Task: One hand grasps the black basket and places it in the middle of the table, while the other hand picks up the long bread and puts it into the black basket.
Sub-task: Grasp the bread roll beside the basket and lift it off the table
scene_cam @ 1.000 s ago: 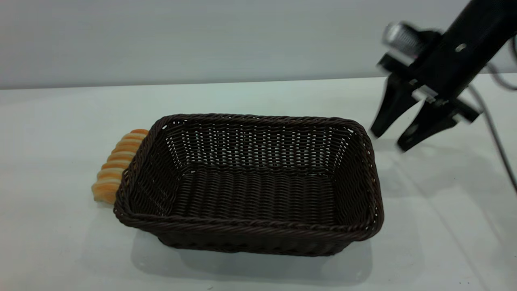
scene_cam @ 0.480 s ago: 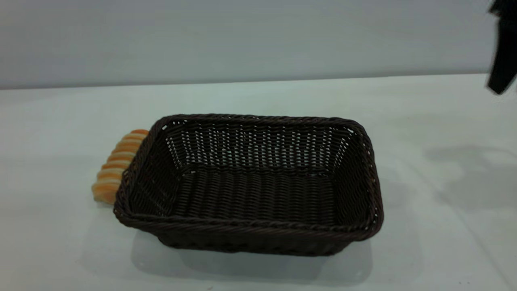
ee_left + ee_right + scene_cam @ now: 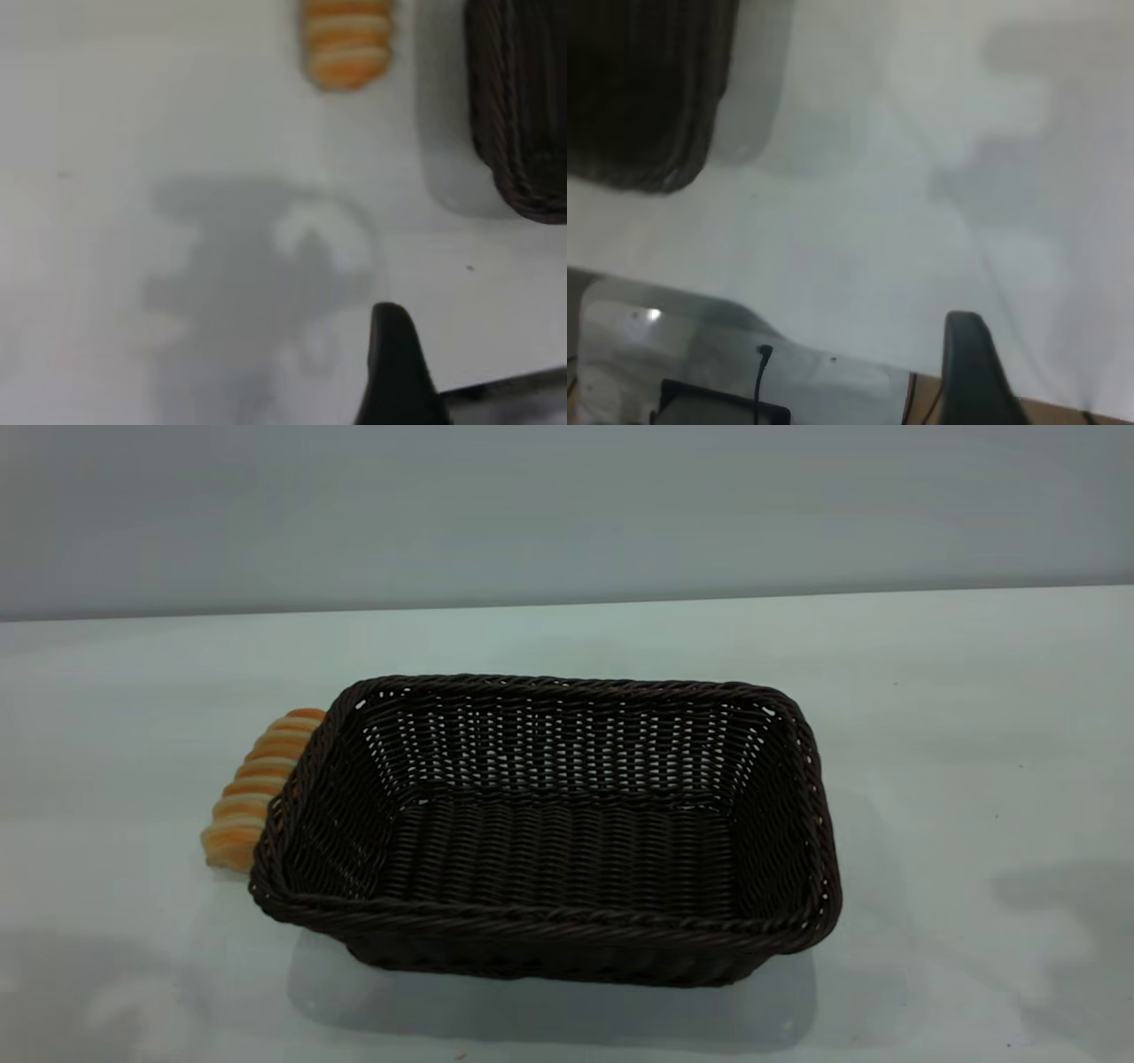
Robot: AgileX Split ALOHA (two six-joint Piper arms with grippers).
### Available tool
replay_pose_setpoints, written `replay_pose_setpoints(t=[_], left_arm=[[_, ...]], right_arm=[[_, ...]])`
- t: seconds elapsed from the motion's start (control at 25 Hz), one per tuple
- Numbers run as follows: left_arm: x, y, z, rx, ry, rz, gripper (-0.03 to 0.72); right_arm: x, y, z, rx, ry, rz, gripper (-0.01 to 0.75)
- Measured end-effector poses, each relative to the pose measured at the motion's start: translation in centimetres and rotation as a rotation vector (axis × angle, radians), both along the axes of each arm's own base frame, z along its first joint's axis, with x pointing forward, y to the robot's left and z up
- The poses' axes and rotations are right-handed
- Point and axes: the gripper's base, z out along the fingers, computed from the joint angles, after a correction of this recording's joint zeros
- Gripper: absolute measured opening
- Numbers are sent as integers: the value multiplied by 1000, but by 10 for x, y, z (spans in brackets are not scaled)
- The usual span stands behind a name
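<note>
The black basket [image 3: 549, 833] stands empty and upright on the table [image 3: 957, 779], near its middle. The long bread [image 3: 252, 788] lies on the table against the outside of the basket's left end. Neither gripper shows in the exterior view. In the left wrist view my left gripper [image 3: 396, 372] hovers over bare table with one dark finger showing, short of the bread [image 3: 347, 44] and the basket's corner [image 3: 523, 106]. In the right wrist view my right gripper [image 3: 970, 372] shows one finger above the table's edge, away from the basket's corner [image 3: 642, 88]. Both hold nothing.
The table's edge and a clear plate with a cable [image 3: 757, 372] lie below the right gripper. Arm shadows fall on the table at the exterior view's lower left [image 3: 97, 992] and lower right [image 3: 1072, 903].
The right gripper has risen and left the exterior view at the upper right. A shadow has come in at the lower left. Basket and bread have not moved.
</note>
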Motion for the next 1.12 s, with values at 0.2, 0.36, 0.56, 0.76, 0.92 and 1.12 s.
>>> replay_pose_setpoints(t=[0.2,0.36,0.56,0.76,0.92,1.12], left_arm=[[58,-10,-43,-28,77,-75,491],[92,-11,-81,-10,80,-68,471],[127,-12,-125,-7,40,-31,469],[141,-11,-167,10,22,0,469],[146,-11,-201,-2,29,56,468],[146,-14,-234,8,69,60,459]], right_arm=[[-19,21,11,3,-52,79,456],[-21,26,11,6,-60,86,456],[-20,25,11,-1,-65,87,456],[-20,25,11,-1,-65,87,456],[-20,25,11,-1,-65,87,456],[-20,25,11,-1,-65,86,456]])
